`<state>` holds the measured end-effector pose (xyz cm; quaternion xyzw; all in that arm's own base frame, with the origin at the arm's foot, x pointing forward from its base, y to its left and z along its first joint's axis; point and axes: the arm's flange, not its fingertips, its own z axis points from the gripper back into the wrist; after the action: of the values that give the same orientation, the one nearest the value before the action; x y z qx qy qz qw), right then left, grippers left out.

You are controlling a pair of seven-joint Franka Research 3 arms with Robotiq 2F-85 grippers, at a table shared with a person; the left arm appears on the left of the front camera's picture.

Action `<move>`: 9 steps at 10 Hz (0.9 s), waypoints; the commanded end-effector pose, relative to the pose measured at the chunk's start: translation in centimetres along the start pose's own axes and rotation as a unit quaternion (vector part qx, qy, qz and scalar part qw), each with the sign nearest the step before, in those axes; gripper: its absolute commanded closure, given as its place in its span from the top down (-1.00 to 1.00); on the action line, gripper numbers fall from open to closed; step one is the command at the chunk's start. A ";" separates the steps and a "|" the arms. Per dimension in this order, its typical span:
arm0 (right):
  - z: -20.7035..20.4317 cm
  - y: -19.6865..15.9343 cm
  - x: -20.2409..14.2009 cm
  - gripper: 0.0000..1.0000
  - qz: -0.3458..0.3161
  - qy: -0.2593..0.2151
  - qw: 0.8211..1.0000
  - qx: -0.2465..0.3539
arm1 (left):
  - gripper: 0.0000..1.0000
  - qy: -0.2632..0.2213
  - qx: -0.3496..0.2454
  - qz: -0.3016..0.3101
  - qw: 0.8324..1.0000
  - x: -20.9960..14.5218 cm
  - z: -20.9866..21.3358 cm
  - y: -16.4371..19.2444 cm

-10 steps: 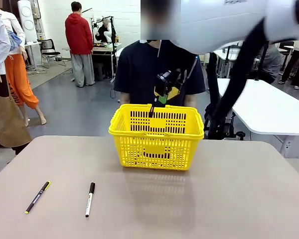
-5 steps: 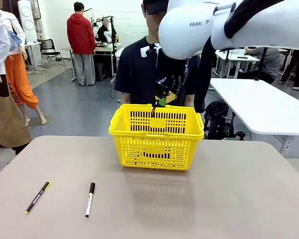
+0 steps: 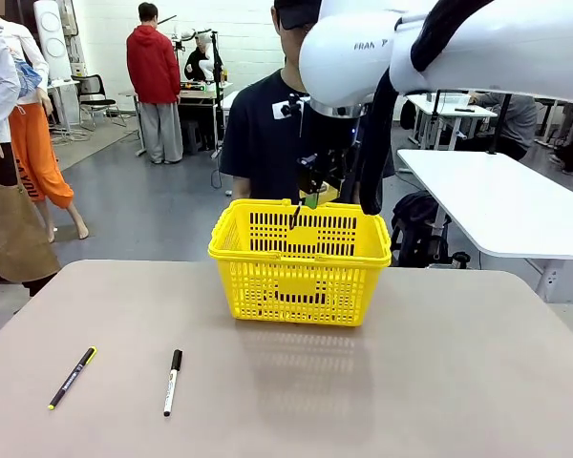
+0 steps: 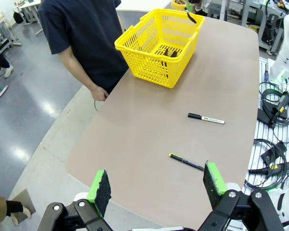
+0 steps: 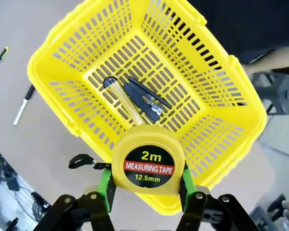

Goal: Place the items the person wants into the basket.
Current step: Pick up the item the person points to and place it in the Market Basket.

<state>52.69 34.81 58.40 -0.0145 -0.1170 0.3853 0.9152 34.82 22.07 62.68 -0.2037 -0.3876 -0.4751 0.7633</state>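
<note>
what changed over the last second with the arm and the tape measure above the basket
The right arm swung in, and its end effector, shut on the tape measure, dropped slightly toward the far rim of the basket. Nothing was let go. The basket, with the utility knife and stapler inside, the two pens on the table, and the open left end effector stayed as they were.

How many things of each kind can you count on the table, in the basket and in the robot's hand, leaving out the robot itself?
Bright yellow slotted plastic basket: 1
Black pens on the table: 2
Slim yellow-and-black utility knife in the basket: 1
Black stapler in the basket: 1
Round yellow tape measure, held in the right hand: 1
Total: 6
</note>
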 end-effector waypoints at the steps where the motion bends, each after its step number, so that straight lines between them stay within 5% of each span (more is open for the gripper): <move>1: -2.0 -1.8 0.0 -0.87 0.006 0.003 1.000 -0.005 | 1.00 -0.012 -0.001 -0.010 1.000 -0.1 0.0 0.0; 5: -2.0 -1.8 0.0 -0.87 0.006 0.003 1.000 -0.005 | 1.00 -0.012 -0.001 -0.010 1.000 -0.1 0.0 0.0; 6: -2.2 -1.6 0.0 0.29 -0.002 0.011 1.000 0.002 | 1.00 -0.012 -0.001 -0.010 1.000 -0.1 0.0 0.0; 9: -7.8 -4.7 -1.7 0.29 -0.003 0.057 0.998 0.019 | 1.00 -0.012 -0.001 -0.010 1.000 -0.1 0.0 0.0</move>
<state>55.73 31.84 52.84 -0.0238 -0.0718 0.3767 0.9232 34.83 22.08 62.67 -0.2038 -0.3876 -0.4750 0.7633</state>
